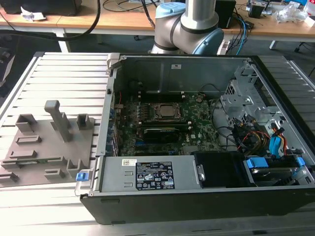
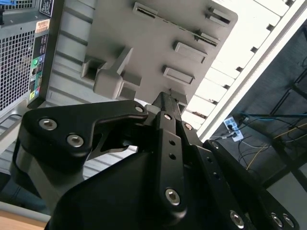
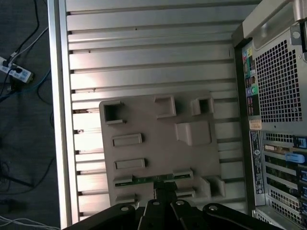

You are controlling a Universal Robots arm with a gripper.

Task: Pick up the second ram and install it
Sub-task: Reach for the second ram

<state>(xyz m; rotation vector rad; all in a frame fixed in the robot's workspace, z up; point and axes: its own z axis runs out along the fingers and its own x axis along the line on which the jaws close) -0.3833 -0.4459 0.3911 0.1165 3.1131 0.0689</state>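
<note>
The second ram [image 3: 154, 178] is a thin green stick lying in a slot of the grey fixture plate [image 3: 144, 120], near the plate's edge. In the exterior view the ram [image 1: 49, 160] shows as a green strip at the near side of the fixture [image 1: 44, 142], on the exterior view's left. My gripper [image 3: 165, 188] hangs well above the fixture, its tips off to the side of the ram and apart from it. In the second wrist view the gripper [image 2: 167, 95] has its fingers drawn together to a narrow point, with nothing between them.
The open computer case [image 1: 197, 196] stands on the exterior view's right, with the motherboard [image 1: 197, 123] and CPU socket [image 1: 165, 111] inside. Upright grey blocks [image 1: 59, 120] rise from the fixture. The ribbed metal table [image 3: 144, 48] surrounds it; cables lie on the floor [image 3: 19, 72].
</note>
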